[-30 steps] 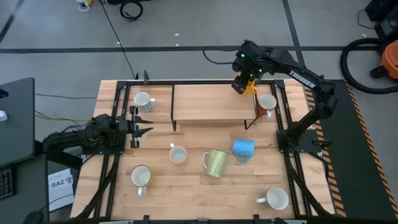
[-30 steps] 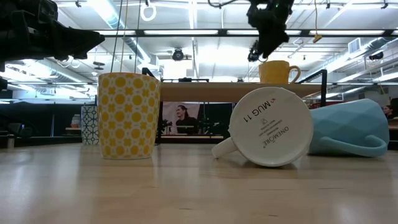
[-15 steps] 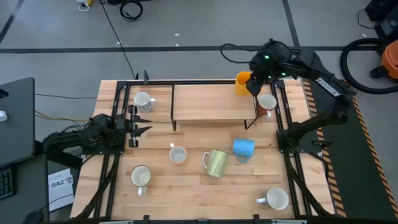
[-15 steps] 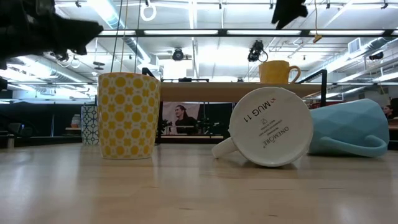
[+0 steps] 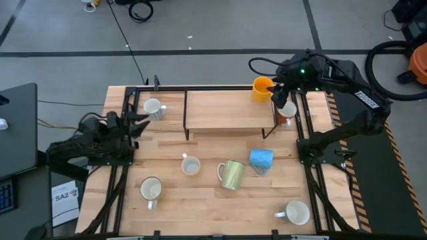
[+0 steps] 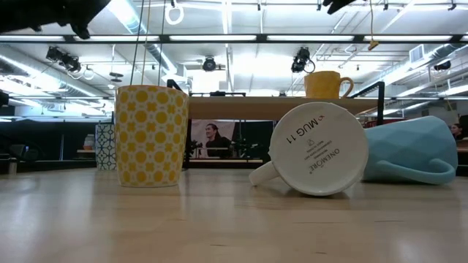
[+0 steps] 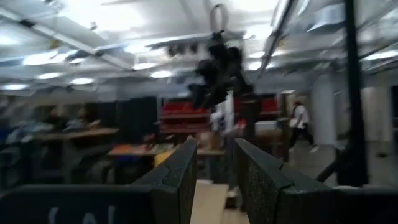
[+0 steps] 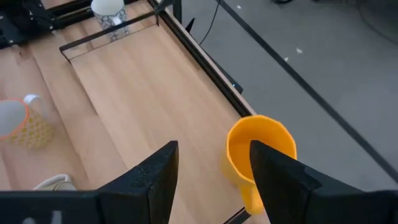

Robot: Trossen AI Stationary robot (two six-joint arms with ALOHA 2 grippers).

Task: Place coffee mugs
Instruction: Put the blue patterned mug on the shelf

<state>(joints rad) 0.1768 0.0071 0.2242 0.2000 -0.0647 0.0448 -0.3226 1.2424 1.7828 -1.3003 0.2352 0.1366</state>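
Observation:
The orange-yellow mug stands upright on the far right corner of the raised wooden shelf. My right gripper hovers open just right of it and higher, touching nothing. The reddish-brown mug with a white inside stands right of the shelf. On the table lie the light blue mug and the pale yellow-green mug, both on their sides. A small yellow-patterned mug stands near them. My left gripper is open at the table's left, raised and pointing level.
A patterned white mug stands left of the shelf. White mugs sit near the front at the left and right. Black frame rails run along both sides. The shelf top left of the orange mug is bare wood.
My right gripper has risen from right above the orange-yellow mug and drawn back toward the table's right edge; the mug stays upright on the shelf. My left gripper has lifted, tipped upward and shifted a little toward the far left.

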